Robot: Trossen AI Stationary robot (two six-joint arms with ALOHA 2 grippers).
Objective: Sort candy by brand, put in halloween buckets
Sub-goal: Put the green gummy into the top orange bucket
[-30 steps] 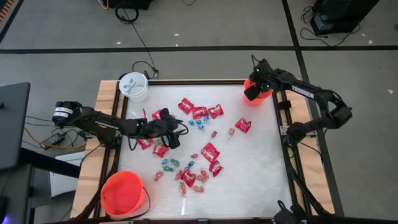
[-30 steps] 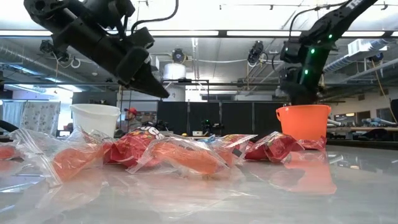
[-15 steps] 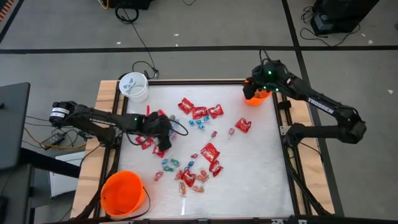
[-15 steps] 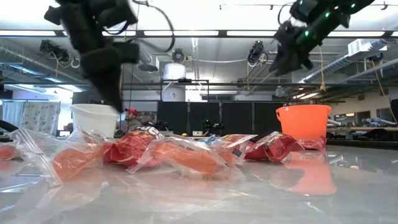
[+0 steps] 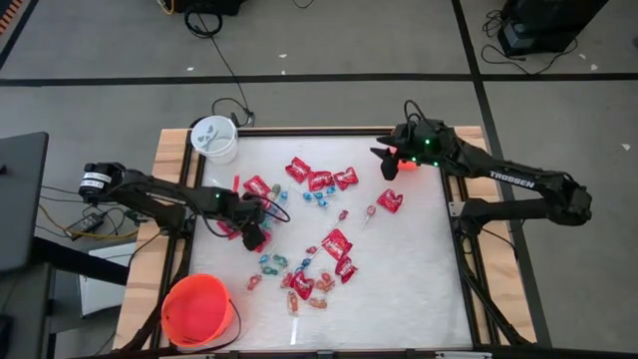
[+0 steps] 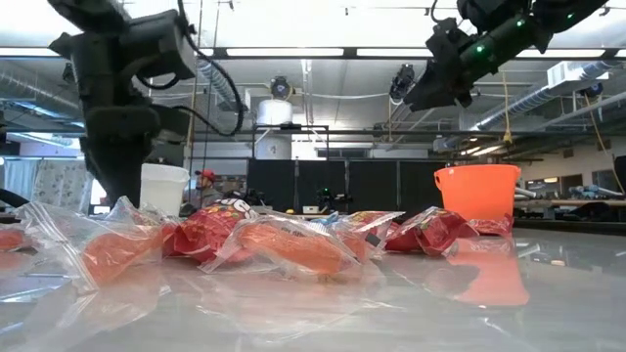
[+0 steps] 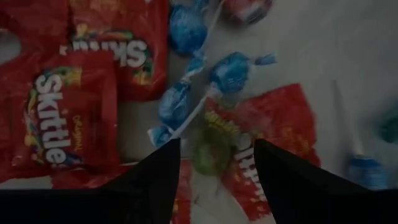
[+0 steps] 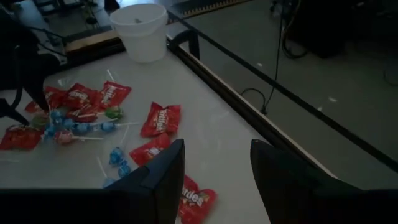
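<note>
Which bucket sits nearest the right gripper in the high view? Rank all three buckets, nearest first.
Measured from the right gripper:
1. Small orange bucket, right beside the gripper at the table's far right corner, partly hidden by the arm.
2. White bucket, across the table at the far left corner.
3. Large orange bucket, at the near left corner, diagonally opposite.

Candy lies mid-table, between three buckets at far-left, far-right and near-left corners.

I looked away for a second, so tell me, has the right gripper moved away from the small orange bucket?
Yes. The right gripper, open, has swung from over the small orange bucket toward the table's middle, nearer the red packets.
</note>
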